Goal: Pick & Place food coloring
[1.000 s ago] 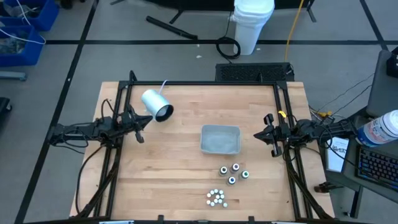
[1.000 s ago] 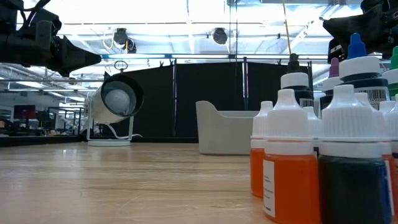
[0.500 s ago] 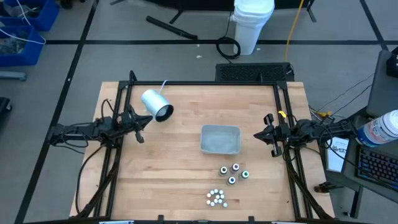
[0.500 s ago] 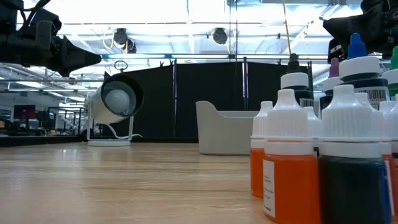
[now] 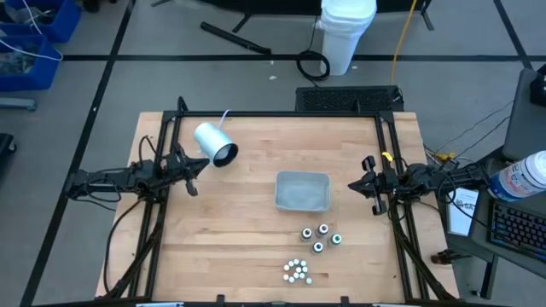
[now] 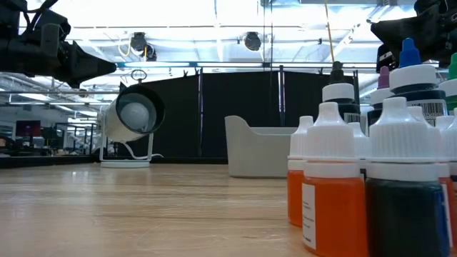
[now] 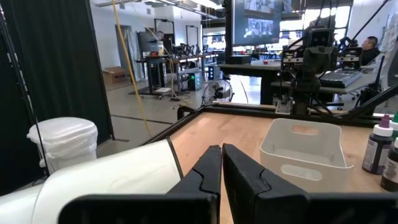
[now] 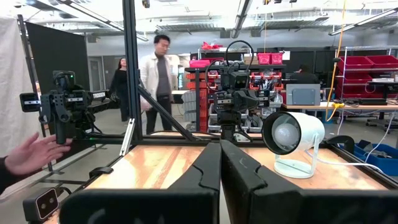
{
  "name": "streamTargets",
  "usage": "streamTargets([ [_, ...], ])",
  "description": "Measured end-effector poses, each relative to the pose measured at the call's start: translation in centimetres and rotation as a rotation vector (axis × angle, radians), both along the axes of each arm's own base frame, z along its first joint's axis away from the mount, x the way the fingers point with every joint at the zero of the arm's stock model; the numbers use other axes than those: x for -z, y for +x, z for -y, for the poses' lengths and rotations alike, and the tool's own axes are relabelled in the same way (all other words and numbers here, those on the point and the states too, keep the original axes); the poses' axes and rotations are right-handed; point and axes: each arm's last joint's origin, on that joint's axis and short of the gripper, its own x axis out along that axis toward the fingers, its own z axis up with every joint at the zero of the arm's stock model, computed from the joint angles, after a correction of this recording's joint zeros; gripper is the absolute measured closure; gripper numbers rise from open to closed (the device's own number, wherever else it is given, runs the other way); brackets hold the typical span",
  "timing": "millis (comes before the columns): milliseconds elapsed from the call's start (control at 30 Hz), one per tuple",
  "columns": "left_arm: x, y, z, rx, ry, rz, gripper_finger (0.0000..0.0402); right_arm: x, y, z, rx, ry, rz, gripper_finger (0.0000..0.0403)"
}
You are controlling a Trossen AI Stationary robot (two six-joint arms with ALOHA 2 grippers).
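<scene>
Left gripper (image 5: 192,175): closed, empty, at the bench's left edge.
Right gripper (image 5: 368,185): closed, empty, right edge.
Food coloring (image 5: 320,237): clustered near front edge.

The worktop (image 5: 247,222) is showing pale wood with faint plank lines, framed by black rails. The tray (image 5: 302,191) is looking light grey. The food coloring (image 6: 334,182) bottles are wearing white caps over orange and dark green bodies, with one blue tip and one purple behind. The big cylinder (image 5: 213,143) is showing white with a dark mouth.
</scene>
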Motion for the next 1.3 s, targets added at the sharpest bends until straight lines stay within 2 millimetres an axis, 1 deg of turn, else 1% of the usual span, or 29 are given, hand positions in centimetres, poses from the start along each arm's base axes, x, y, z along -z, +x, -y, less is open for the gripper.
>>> streamTargets([
  [267,0.0,0.0,0.0,0.0,0.0,0.0,0.0378,0.0,0.0,0.0,0.0,0.001,0.001,0.0403],
  [500,0.0,0.0,0.0,0.0,-0.004,0.002,0.0378,0.0,0.0,0.0,-0.014,0.068,-0.007,0.0403],
  [867,-0.2,0.0,0.0,0.005,-0.053,0.044,0.0378,-0.2,0.0,0.0,-0.01,0.058,0.012,0.0403],
  [933,-0.2,0.0,0.0,0.005,-0.053,0.039,0.0378,-0.5,-0.1,0.0,-0.002,0.026,0.048,0.0403],
  [1067,-0.2,0.0,0.0,0.005,-0.052,0.037,0.0378,-1.5,-0.4,0.1,0.04,-0.12,0.166,0.0403],
  [1133,-0.2,0.0,0.0,0.004,-0.052,0.038,0.0378,-1.6,-0.4,0.1,0.063,-0.168,0.166,0.0403],
  [1167,-0.2,0.0,0.0,0.004,-0.052,0.038,0.0378,-1.4,-0.2,0.1,0.086,-0.191,0.133,0.0403],
  [1200,-0.1,0.0,0.0,0.005,-0.052,0.037,0.0378,-2.1,-0.3,0.2,0.107,-0.203,0.108,0.0403],
  [1300,-0.1,0.0,0.0,0.004,-0.042,0.033,0.0378,-5.4,-0.5,0.4,0.172,-0.22,0.07,0.0403],
])
